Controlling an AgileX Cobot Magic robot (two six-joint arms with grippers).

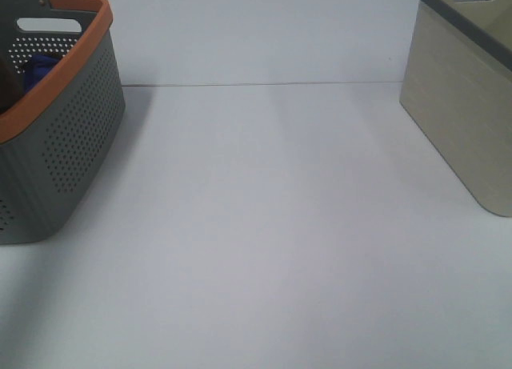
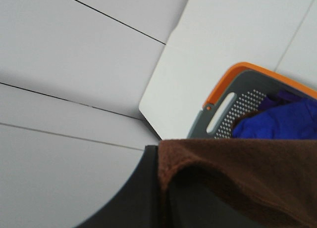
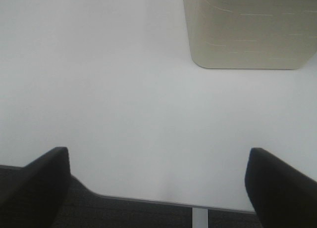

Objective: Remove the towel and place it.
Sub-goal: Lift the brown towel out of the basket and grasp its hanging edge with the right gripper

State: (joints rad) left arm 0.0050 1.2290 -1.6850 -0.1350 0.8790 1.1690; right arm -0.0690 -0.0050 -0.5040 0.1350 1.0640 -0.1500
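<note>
Over the white table (image 1: 264,225) the left gripper (image 2: 163,201) seemingly pinches the towel (image 2: 247,163) near the grey basket (image 1: 72,145), the spread right gripper (image 3: 158,183) well apart.

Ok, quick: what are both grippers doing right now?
Left gripper: jaws closed on the towel.
Right gripper: jaws open, empty, above the table.

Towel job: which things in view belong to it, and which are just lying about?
Job: towel; left hand, holding it; grey basket.
Lying about: blue cloth in the basket; beige bin, possibly the drop spot, cannot tell; right hand, open.
</note>
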